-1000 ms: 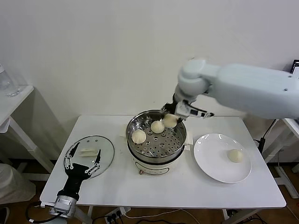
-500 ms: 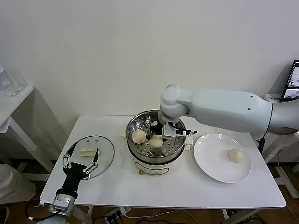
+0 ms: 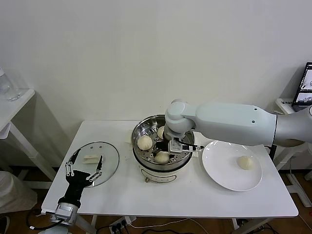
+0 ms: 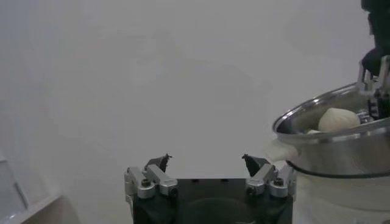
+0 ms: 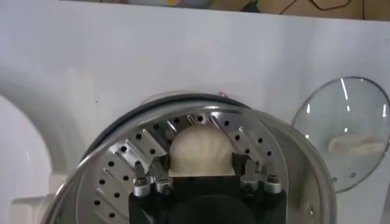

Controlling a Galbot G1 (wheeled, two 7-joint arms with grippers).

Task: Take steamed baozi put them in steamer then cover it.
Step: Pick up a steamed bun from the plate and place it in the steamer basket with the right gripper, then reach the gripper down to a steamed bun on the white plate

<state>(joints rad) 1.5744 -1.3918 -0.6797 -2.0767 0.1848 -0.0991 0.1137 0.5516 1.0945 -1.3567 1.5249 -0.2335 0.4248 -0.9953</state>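
Reaching down into the steamer, the right gripper has its jaws clamped on 1 baozi, which sits low over the perforated tray at about 6 o'clock inside the pot. From the right wrist view the same bun fills the gap between the 2 fingers, pressed on both sides, with the tray holes fanned out around it. Inside the pot, 2 more buns rest on the tray: 1 at roughly 9 o'clock and 1 at about 12 o'clock, partly hidden behind the arm. A 4th bun lies on the white plate, which stands at 3 o'clock from the steamer on the white table. The cover lies flat on the table at 9 o'clock from the pot, its cream handle facing up. At the table's near left corner, about 7 o'clock from the steamer, the left gripper hovers over the near edge of the lid with its jaws wide apart and nothing between them; its wrist view shows the spread fingertips and the steamer rim off to the side.
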